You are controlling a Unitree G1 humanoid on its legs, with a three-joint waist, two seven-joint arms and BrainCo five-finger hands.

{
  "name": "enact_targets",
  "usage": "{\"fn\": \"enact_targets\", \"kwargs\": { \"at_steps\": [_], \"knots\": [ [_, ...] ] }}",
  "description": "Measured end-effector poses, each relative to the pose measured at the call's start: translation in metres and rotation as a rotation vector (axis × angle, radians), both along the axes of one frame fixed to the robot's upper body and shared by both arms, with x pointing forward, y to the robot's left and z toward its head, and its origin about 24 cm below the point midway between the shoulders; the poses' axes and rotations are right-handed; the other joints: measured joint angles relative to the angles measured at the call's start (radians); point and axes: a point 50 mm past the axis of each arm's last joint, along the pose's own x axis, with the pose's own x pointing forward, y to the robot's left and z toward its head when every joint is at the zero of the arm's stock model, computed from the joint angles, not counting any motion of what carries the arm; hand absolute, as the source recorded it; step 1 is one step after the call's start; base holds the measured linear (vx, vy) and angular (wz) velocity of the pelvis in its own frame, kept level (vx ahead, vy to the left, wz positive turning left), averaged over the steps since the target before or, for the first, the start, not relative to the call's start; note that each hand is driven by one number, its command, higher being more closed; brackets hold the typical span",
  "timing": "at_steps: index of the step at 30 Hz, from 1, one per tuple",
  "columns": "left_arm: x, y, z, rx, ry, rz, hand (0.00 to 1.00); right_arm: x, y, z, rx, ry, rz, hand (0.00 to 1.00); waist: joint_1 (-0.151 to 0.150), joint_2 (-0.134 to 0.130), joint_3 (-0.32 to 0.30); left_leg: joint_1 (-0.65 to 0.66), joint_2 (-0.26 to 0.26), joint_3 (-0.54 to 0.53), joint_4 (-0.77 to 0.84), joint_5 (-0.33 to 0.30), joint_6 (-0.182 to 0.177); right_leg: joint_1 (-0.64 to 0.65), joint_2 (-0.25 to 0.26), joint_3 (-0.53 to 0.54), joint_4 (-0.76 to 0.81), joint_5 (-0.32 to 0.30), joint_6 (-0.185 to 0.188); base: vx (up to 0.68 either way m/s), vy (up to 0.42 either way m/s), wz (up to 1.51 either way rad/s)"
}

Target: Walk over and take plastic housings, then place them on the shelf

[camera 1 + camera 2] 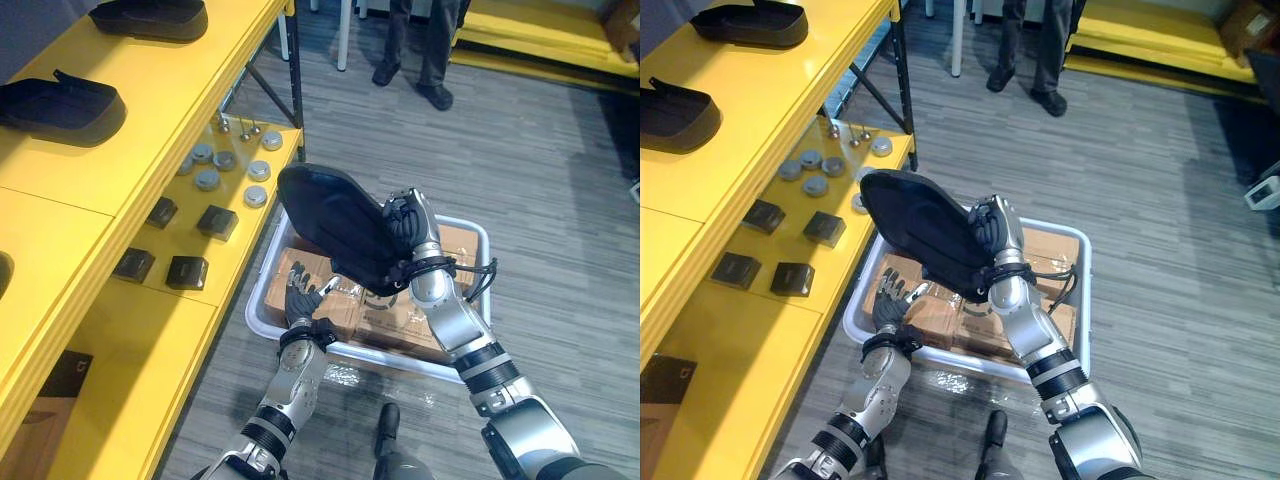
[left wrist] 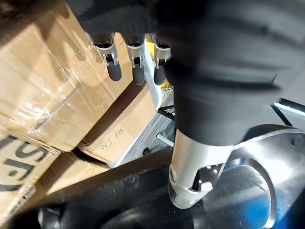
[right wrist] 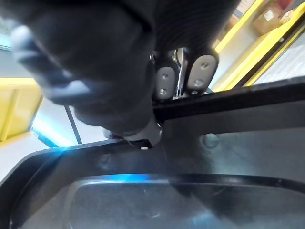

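A large black plastic housing (image 1: pixel 340 225) hangs tilted above a grey bin (image 1: pixel 470 228), hollow side seen in the right wrist view (image 3: pixel 190 181). My right hand (image 1: pixel 405 225) is shut on its rim, fingers (image 3: pixel 200 71) curled over the edge. My left hand (image 1: pixel 300 300) is open just under the housing's lower end, its straight fingers (image 2: pixel 136 67) over the wrapped cardboard boxes (image 2: pixel 47 95) in the bin. Two more black housings (image 1: pixel 60 105) (image 1: pixel 150 18) lie on the top of the yellow shelf (image 1: pixel 150 110) at the left.
The lower shelf level (image 1: pixel 100 360) carries small black blocks (image 1: pixel 187 272) and several round silver caps (image 1: pixel 207 179). A black shelf post (image 1: pixel 296 80) stands by the bin. A person's legs (image 1: pixel 420 50) stand on the grey floor at the far end.
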Motion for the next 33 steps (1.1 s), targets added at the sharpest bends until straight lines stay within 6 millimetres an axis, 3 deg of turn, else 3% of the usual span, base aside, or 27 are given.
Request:
{"fn": "enact_targets", "kwargs": {
  "at_steps": [6, 12, 13, 20, 23, 33],
  "knots": [
    [0.001, -0.005, 0.009, -0.038, -0.066, -0.012, 0.0, -0.005, 0.015, -0.008, 0.049, 0.042, 0.075, 1.0, -0.002, -0.004, -0.017, 0.028, 0.004, 0.022, -0.004, -0.006, -0.009, 0.02, 0.008, 0.016, -0.016, 0.002, -0.002, 0.04, 0.034, -0.1],
    [0.001, -0.007, 0.004, -0.296, -0.112, -0.116, 0.0, -0.01, 0.034, -0.018, 0.087, 0.084, 0.141, 1.0, 0.0, -0.005, -0.065, 0.047, 0.017, 0.033, -0.005, -0.012, -0.016, 0.054, 0.028, 0.018, -0.068, 0.023, -0.011, 0.0, 0.014, -0.05],
    [0.001, -0.007, 0.003, -0.329, -0.112, -0.124, 1.0, -0.01, 0.034, -0.017, 0.088, 0.082, 0.142, 1.0, 0.0, -0.005, -0.069, 0.048, 0.019, 0.033, -0.005, -0.012, -0.016, 0.058, 0.03, 0.017, -0.074, 0.026, -0.014, -0.02, 0.011, -0.05],
    [0.0, -0.009, 0.0, -0.451, -0.127, -0.17, 1.0, -0.011, 0.035, -0.013, 0.096, 0.059, 0.137, 1.0, -0.005, -0.003, -0.085, 0.052, 0.022, 0.036, -0.005, -0.012, -0.017, 0.069, 0.037, 0.019, -0.101, 0.044, -0.018, -0.02, 0.016, -0.02],
    [0.0, -0.004, 0.001, -0.51, -0.165, -0.136, 1.0, -0.016, 0.046, -0.005, 0.076, 0.025, 0.176, 1.0, -0.012, -0.004, -0.089, 0.052, 0.023, 0.035, -0.004, -0.011, -0.018, 0.07, 0.038, 0.019, -0.101, 0.045, -0.02, -0.01, 0.01, 0.0],
    [-0.004, 0.002, 0.003, -0.536, -0.229, -0.086, 1.0, -0.031, 0.046, -0.007, 0.156, 0.013, 0.2, 1.0, -0.01, -0.004, -0.13, 0.072, 0.023, 0.032, -0.013, -0.011, -0.019, 0.089, 0.038, 0.013, -0.103, 0.044, -0.019, 0.0, 0.036, 0.01]
  ]
}}
